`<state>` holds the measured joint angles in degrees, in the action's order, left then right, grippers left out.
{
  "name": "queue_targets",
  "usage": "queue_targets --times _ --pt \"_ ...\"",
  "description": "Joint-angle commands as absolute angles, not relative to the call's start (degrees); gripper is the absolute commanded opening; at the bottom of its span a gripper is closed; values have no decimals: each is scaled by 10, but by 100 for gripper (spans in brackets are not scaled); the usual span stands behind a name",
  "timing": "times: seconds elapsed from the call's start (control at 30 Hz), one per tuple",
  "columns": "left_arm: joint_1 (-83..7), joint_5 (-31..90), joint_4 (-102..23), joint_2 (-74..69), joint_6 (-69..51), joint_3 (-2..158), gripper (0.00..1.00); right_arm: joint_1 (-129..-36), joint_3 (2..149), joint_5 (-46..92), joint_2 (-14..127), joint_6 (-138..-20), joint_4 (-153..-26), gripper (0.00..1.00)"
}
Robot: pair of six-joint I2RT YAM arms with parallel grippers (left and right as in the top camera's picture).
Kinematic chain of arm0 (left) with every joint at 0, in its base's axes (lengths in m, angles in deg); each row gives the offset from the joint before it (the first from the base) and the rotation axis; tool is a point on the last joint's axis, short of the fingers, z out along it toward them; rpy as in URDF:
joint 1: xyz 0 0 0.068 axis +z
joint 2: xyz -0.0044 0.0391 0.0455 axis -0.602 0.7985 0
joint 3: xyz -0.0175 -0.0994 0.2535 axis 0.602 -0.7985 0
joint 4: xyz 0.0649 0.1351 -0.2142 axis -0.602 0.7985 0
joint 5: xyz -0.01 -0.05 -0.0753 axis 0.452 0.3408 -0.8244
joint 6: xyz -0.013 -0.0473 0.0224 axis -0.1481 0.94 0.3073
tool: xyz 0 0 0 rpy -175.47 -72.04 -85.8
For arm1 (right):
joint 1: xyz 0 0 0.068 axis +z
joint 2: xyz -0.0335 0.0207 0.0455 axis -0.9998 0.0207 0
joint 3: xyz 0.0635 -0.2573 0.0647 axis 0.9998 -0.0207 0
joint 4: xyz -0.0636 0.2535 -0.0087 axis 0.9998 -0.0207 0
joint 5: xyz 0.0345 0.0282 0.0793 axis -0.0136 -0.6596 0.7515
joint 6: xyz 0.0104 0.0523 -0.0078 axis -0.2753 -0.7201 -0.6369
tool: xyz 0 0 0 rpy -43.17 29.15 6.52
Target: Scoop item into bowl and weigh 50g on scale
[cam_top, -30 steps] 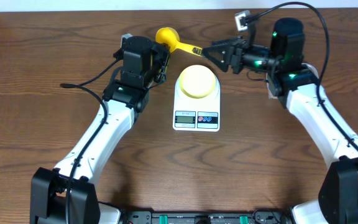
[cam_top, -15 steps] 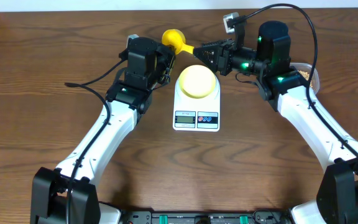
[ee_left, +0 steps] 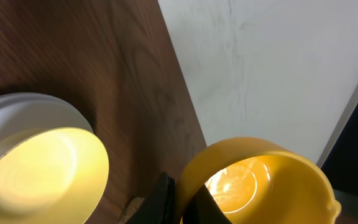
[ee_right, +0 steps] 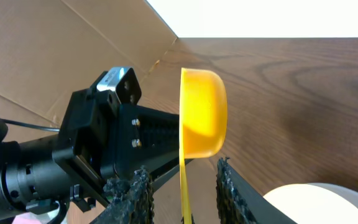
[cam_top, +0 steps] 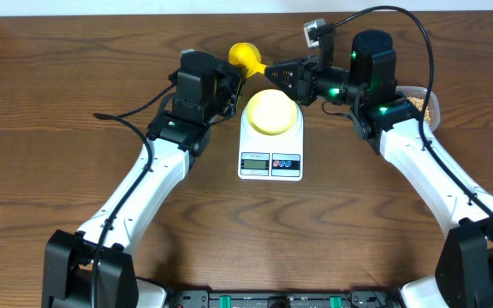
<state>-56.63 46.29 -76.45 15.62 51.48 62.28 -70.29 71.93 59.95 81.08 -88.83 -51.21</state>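
The pale yellow bowl [cam_top: 270,111] [ee_left: 42,168] sits on the white scale [cam_top: 270,158], and I see nothing in it. My left gripper [cam_top: 229,79] [ee_left: 182,202] is shut on the rim of a yellow scoop [cam_top: 245,56] [ee_left: 260,180] behind the scale. The scoop's thin handle [ee_right: 183,186] runs between the fingers of my right gripper [cam_top: 279,74] [ee_right: 183,169], which stand open with a gap on each side. The scoop's cup [ee_right: 202,112] looks empty. Tan beans [cam_top: 418,100] show in a clear container at the far right, mostly hidden by my right arm.
The clear container [cam_top: 433,103] lies behind my right forearm near the table's back right. A white wall runs along the back edge of the table [cam_top: 75,214]. A brown cardboard panel [ee_right: 55,56] stands past the table's far left end.
My right gripper has moved left onto the scoop's handle and its fingers have narrowed. The left gripper has carried the scoop slightly right. The right arm's shift has uncovered the container.
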Motion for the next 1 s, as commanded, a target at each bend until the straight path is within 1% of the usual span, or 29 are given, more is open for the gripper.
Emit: queue_targets --times 0.0,0.37,0.57,0.67,0.77,0.83,0.97 --pt "-572 453 -763 159 522 625 8 -700 730 591 815 -878 -520 30" --pt "-584 446 -763 159 522 625 8 -700 730 591 815 -878 -521 26" --pt "-584 446 -763 159 522 625 8 -700 730 591 815 -878 -521 19" --pt "-584 446 -763 159 522 625 8 -700 730 591 815 -878 -522 14" --pt "-584 446 -763 159 522 625 8 -700 730 588 815 -878 -521 8" --pt "-584 446 -763 159 522 625 8 -700 730 587 815 -878 -521 1" --pt "-584 446 -763 159 522 625 8 -704 730 587 815 -878 -520 1"
